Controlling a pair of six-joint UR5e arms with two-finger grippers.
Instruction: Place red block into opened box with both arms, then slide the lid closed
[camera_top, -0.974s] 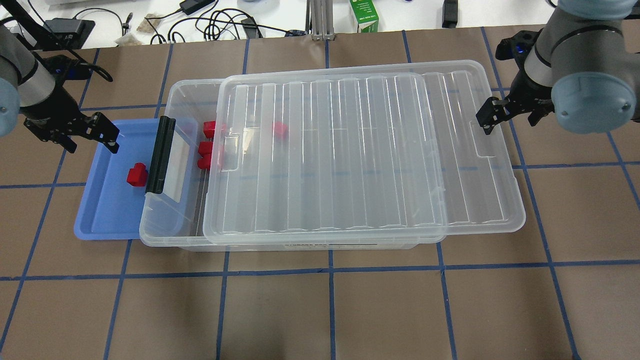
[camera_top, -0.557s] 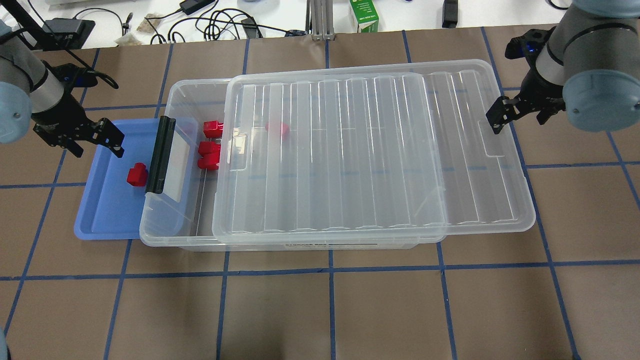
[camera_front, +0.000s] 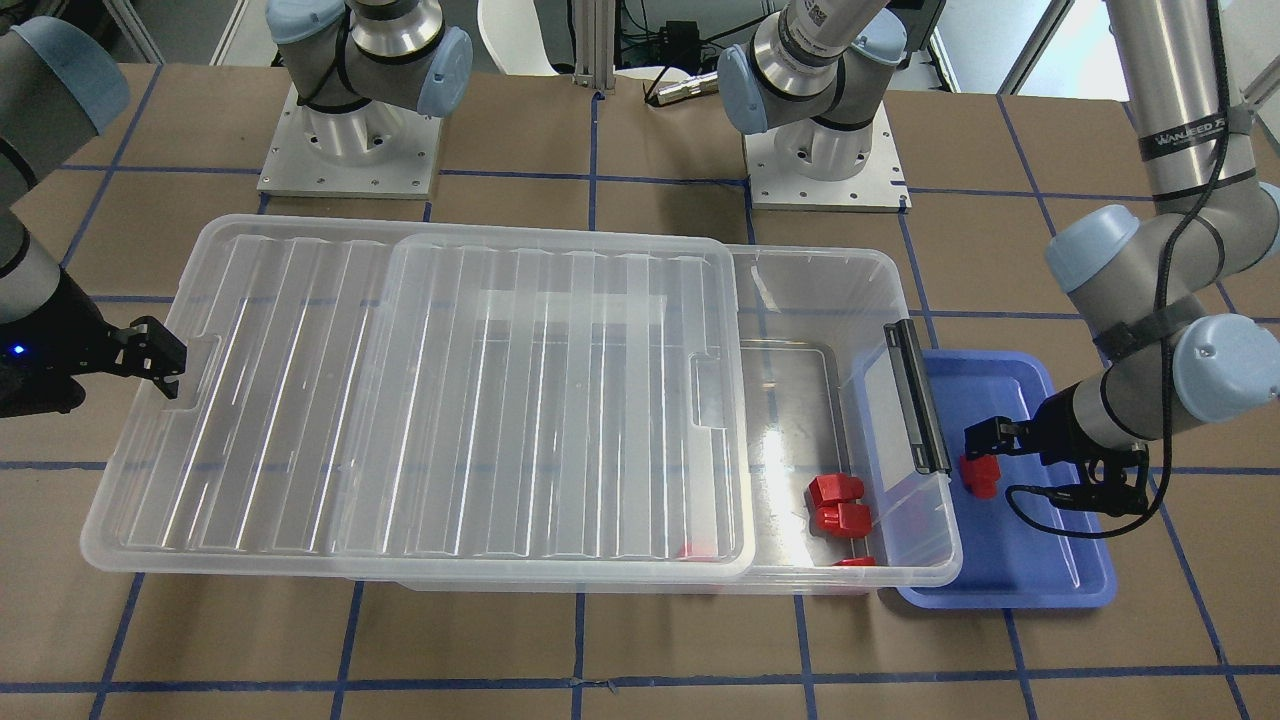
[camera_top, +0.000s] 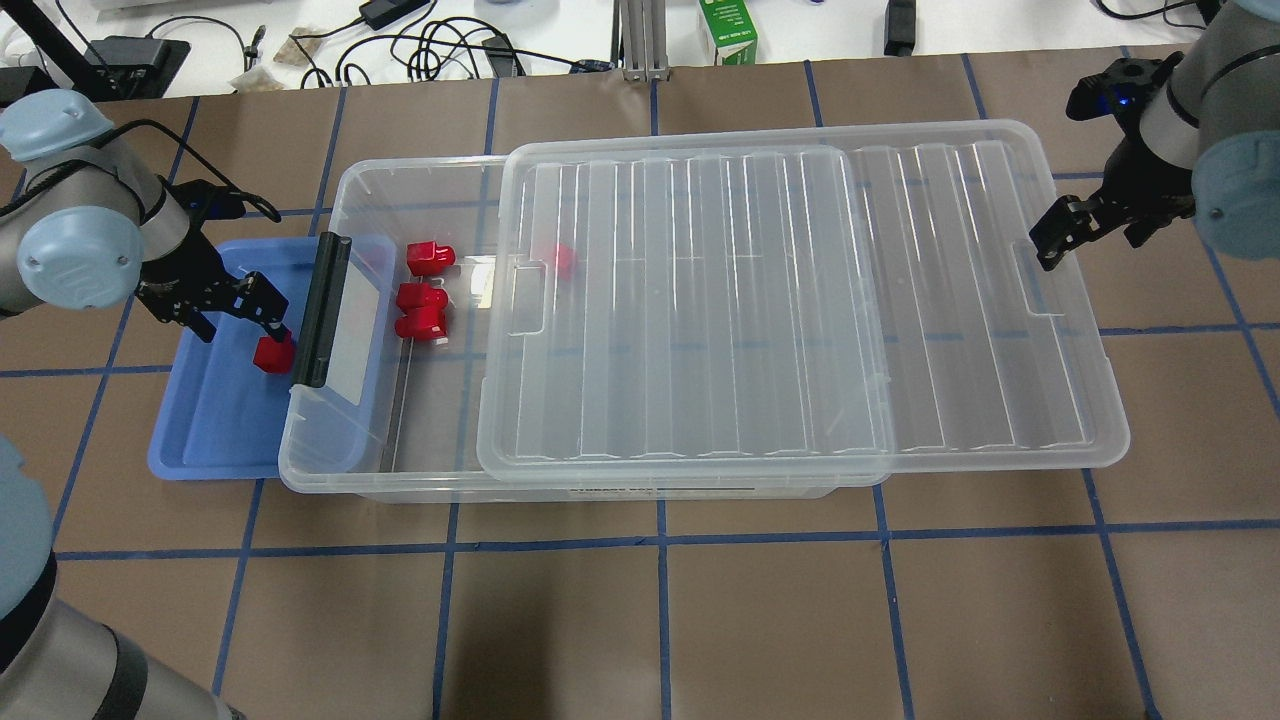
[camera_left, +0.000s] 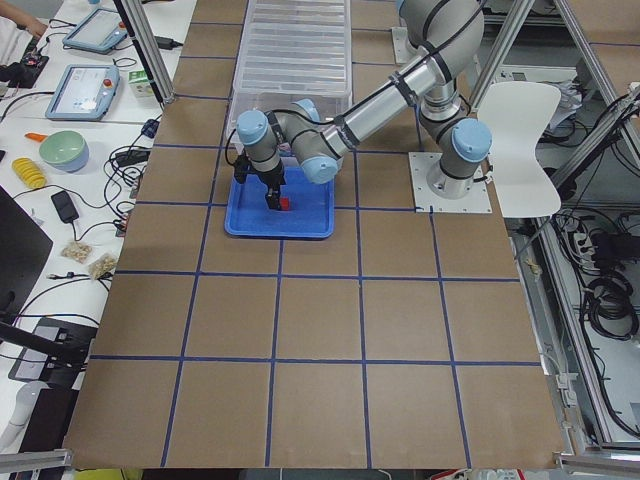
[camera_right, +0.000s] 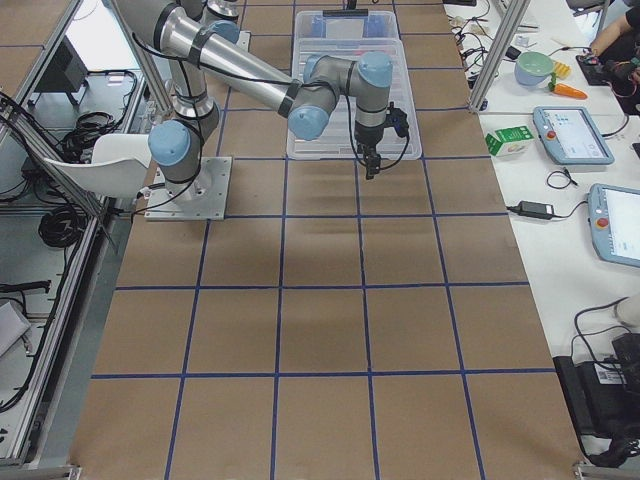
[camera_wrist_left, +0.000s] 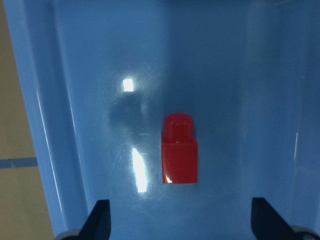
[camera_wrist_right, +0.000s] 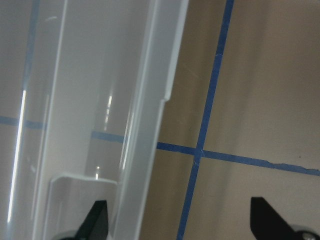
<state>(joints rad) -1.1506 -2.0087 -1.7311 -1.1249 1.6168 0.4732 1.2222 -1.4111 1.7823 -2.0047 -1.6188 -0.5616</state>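
One red block (camera_wrist_left: 179, 156) lies in the blue tray (camera_top: 205, 430), centred under my left gripper (camera_wrist_left: 182, 222), which is open and hovers low over it (camera_top: 242, 322). Several more red blocks (camera_top: 428, 258) lie in the clear box (camera_top: 345, 195), one of them under the lid. The ribbed clear lid (camera_top: 800, 300) rests on the box, pushed to the right so its right end overhangs and the box's left end is uncovered. My right gripper (camera_top: 1090, 242) is open; in its wrist view the jaws straddle the lid's right rim (camera_wrist_right: 145, 150).
The box's black bar latch (camera_top: 322, 310) stands between the tray and the box opening. Cables, a green carton (camera_top: 727, 30) and devices lie beyond the far table edge. Brown table surface with blue tape lines surrounds the box.
The lid has slid to the right along with my right gripper, uncovering more of the box. My left gripper has moved right over the tray, to above the red block.
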